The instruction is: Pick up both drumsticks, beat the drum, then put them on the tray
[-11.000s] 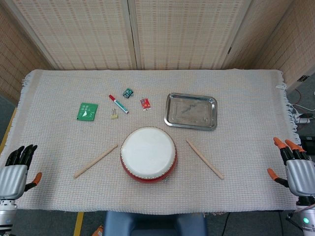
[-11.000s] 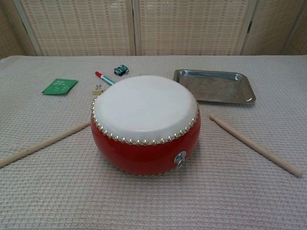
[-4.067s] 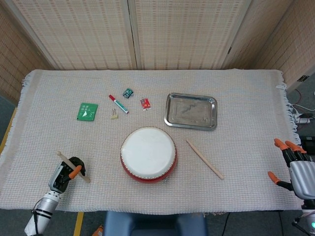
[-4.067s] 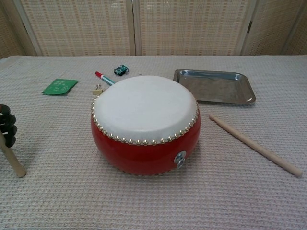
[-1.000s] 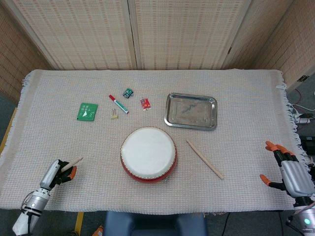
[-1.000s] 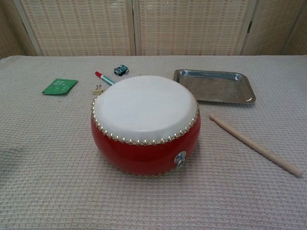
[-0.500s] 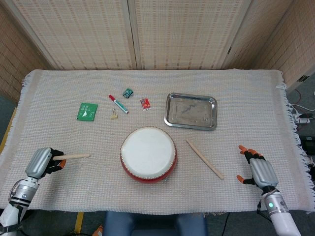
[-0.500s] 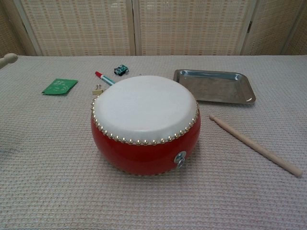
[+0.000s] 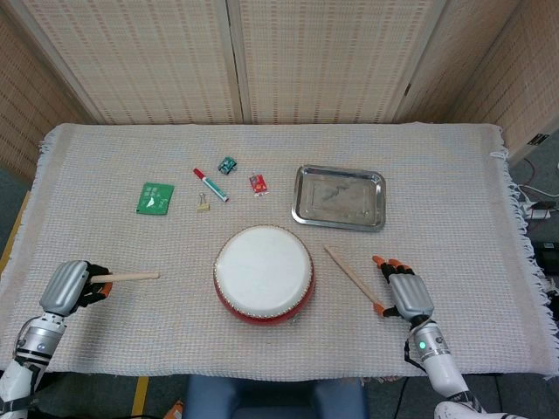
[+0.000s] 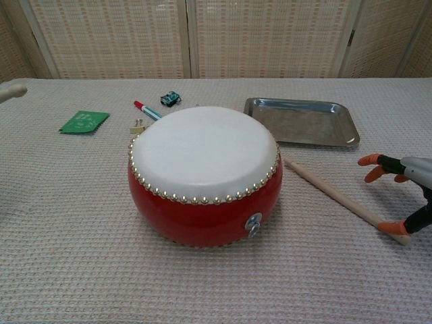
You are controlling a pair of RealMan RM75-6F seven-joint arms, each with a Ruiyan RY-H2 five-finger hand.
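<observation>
The red drum (image 9: pixel 264 272) (image 10: pixel 202 172) with its white skin stands at the table's front centre. My left hand (image 9: pixel 70 286) grips one drumstick (image 9: pixel 131 277) to the left of the drum, its tip pointing at the drum; the chest view shows only that stick's tip (image 10: pixel 10 91). The other drumstick (image 9: pixel 354 279) (image 10: pixel 337 197) lies slantwise on the cloth right of the drum. My right hand (image 9: pixel 403 295) (image 10: pixel 405 196) sits at its near end with fingers spread and the thumb touching the stick. The steel tray (image 9: pixel 339 197) (image 10: pixel 300 121) lies behind, with nothing in it.
A green card (image 9: pixel 155 197), a red-capped marker (image 9: pixel 210 184), a binder clip (image 9: pixel 203 203) and two small gadgets (image 9: pixel 227 164) (image 9: pixel 257 182) lie behind and left of the drum. A woven screen stands behind the table.
My right hand has moved left onto the near end of the right drumstick and nudged the stick slightly toward the drum. The left hand holds its stick as before.
</observation>
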